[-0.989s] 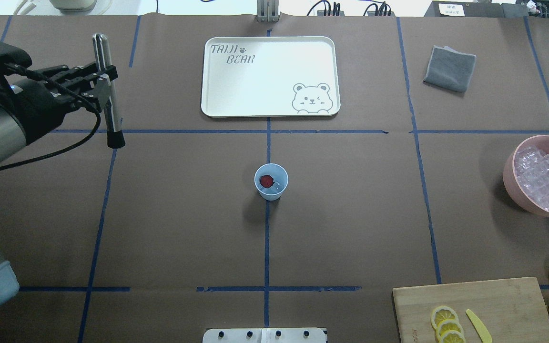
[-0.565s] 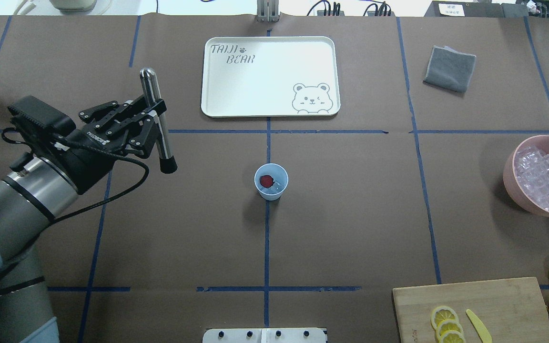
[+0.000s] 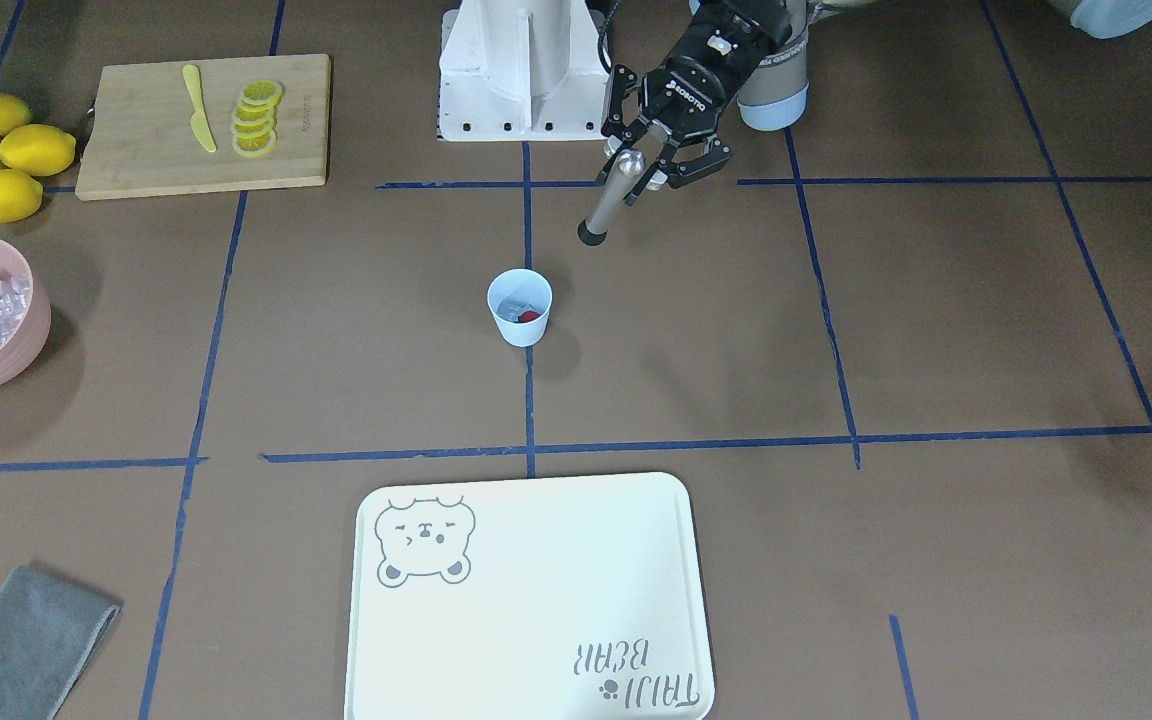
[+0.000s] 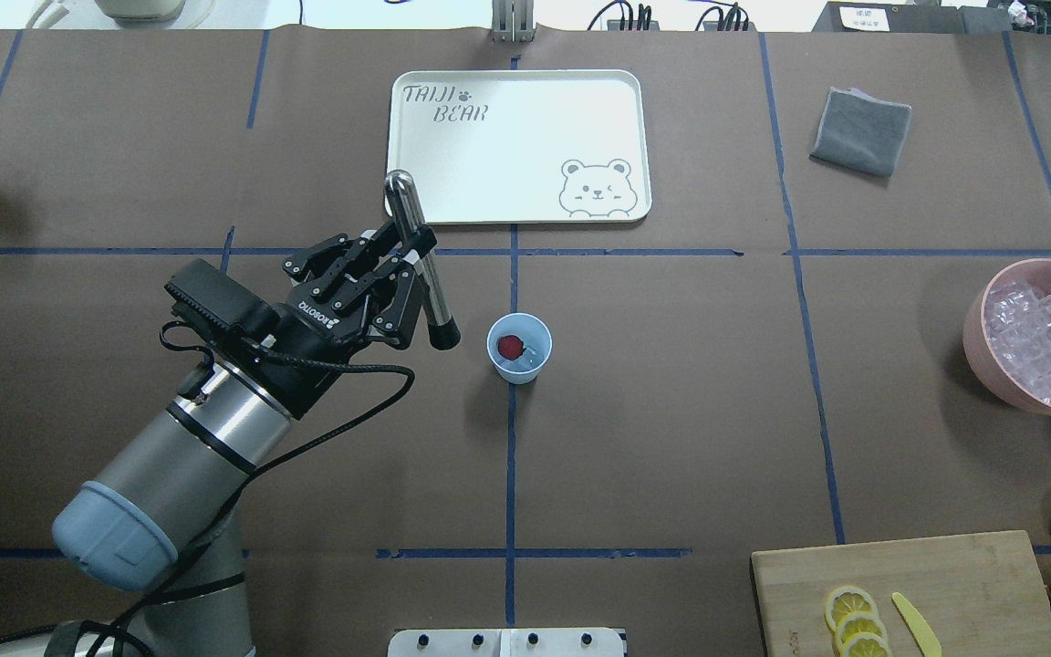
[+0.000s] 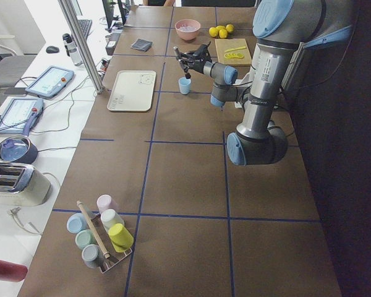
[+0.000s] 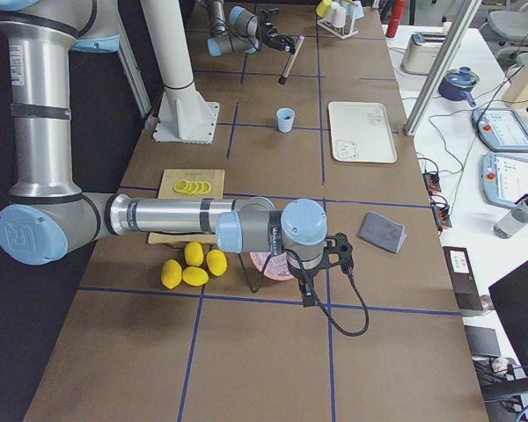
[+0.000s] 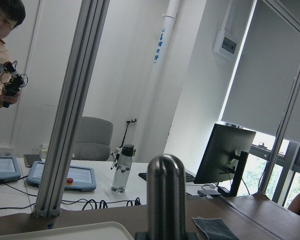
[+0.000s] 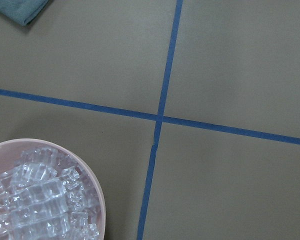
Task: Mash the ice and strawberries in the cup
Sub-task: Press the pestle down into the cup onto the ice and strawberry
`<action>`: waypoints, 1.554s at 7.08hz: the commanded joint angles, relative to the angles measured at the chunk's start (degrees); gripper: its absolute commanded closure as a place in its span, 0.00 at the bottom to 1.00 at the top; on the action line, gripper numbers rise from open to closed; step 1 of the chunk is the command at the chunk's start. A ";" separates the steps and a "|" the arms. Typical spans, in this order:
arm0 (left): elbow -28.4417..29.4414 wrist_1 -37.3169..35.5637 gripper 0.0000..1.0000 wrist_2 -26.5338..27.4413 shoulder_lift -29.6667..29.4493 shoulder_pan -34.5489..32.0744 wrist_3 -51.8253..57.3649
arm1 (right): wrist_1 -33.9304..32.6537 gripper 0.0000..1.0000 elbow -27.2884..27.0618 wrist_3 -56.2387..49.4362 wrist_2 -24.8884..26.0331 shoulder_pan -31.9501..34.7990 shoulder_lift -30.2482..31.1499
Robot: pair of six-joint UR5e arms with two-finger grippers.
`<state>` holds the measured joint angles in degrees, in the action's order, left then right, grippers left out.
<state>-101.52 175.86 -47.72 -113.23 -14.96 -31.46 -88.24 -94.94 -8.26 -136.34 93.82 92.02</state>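
Left gripper [image 4: 414,253]: jaws closed on a steel muddler [image 4: 434,301], clamped partway down the shaft. The rounded top leans toward the tray [image 4: 516,146] and the black tip points down.

The muddler is tilted, not plumb. Its tip sits just beside the cup [image 4: 519,372] on the robot's left. It isn't inside the cup and isn't touching the rim. The front-facing view shows the same: left gripper [image 3: 641,165], muddler [image 3: 608,200], with a gap between the tip and the cup [image 3: 521,330].

The cup is upright at mid-table on the centre tape line, between the tray and the robot base. Inside it are a strawberry [image 4: 510,346] and ice [image 4: 533,351] next to it. Both look whole, not crushed. From the front, the strawberry [image 3: 530,316] lies against the wall on the tray side and the ice [image 3: 510,305] is on the robot's side.

The left wrist cam only shows the muddler's top end [image 7: 166,195] against the room, with a person [image 7: 2,55] at the upper left edge.

The right arm [image 6: 304,229] is out at the robot's right end of the table, near the pink bowl [image 4: 977,338]. Its jaws are open. The right wrist cam looks straight down on the bowl's rim [image 8: 97,195] and the ice heaped in it.

Also on the table:
- grey cloth [image 4: 861,130]
- cutting board [image 4: 945,584] with lemon slices [image 4: 854,620] and a yellow knife [image 4: 916,623]
- whole lemons [image 3: 1,150] beside the board
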 commanded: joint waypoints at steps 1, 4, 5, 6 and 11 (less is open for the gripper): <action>2.71 0.45 1.00 4.21 -3.29 2.99 2.89 | -0.09 0.01 0.11 0.00 0.20 -0.13 0.00; 8.60 0.54 1.00 4.21 -8.29 2.83 2.89 | -0.27 0.01 0.37 0.00 -0.06 -0.22 0.18; 10.02 0.71 1.00 4.21 -9.10 2.74 2.89 | -0.18 0.01 0.46 0.00 -0.06 -0.22 0.26; 11.07 0.80 1.00 4.04 -9.89 1.96 2.80 | -0.18 0.01 0.72 0.00 0.02 -0.22 0.27; 18.02 3.35 1.00 3.95 -12.62 1.60 2.72 | 0.26 0.01 1.95 -0.09 0.46 -0.22 0.27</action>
<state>-84.78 178.80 -43.90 -125.56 -13.35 -28.67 -88.07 -93.24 -8.34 -135.96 93.60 92.28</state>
